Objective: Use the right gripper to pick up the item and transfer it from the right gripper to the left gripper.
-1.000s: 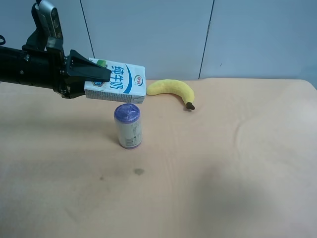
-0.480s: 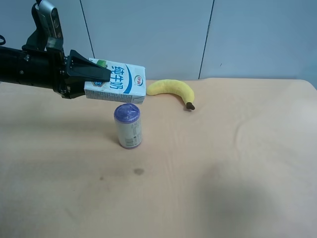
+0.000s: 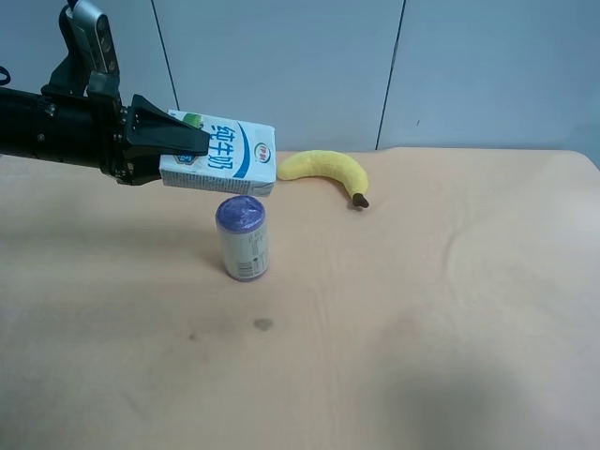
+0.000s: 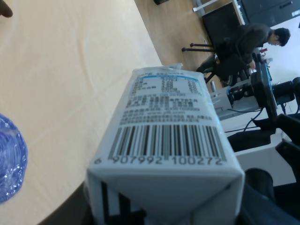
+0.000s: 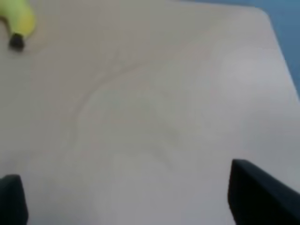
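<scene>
Left gripper [image 3: 183,142]: clamped on milk carton [image 3: 225,153], held on its side in the air above purple-lidded can [image 3: 242,238]. Can: upright on tan table [image 3: 422,309]. Banana [image 3: 326,172]: flat on table, right of carton. Right gripper [image 5: 136,199]: 2 fingertips apart over bare table, holding nothing.

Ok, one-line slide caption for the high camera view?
Left gripper holds the milk carton above the purple-lidded can, banana behind.
</scene>
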`<action>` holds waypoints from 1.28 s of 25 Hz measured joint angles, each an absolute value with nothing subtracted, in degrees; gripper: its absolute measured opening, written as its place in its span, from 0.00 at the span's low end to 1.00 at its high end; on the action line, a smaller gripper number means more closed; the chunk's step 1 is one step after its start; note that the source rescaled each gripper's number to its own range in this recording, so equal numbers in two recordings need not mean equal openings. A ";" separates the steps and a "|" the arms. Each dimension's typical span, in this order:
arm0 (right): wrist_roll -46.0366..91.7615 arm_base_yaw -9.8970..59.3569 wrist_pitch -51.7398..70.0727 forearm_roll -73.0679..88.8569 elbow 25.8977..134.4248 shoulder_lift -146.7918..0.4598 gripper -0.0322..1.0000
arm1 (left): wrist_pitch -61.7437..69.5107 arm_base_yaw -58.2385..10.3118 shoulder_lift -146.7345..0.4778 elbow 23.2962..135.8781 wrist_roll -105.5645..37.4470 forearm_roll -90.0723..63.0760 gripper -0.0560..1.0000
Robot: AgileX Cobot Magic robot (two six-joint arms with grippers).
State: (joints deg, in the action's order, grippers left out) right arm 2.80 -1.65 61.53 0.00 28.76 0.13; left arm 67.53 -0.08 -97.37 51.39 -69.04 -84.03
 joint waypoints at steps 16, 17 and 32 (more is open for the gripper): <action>2.80 -2.43 61.53 0.00 28.76 0.13 0.72 | 67.48 -0.08 -97.37 64.94 -56.60 -65.21 0.06; 2.80 -2.43 61.53 0.00 28.76 0.13 0.72 | 66.86 -0.08 -97.32 66.69 -54.92 -62.36 0.06; 2.80 -1.96 61.53 -0.30 28.76 0.13 0.72 | 55.27 10.61 -97.32 73.45 -30.91 -26.03 0.05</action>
State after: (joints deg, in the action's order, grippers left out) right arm 2.80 -1.96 61.53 -0.30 28.76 0.13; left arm 55.27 10.61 -97.32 73.45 -30.91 -26.03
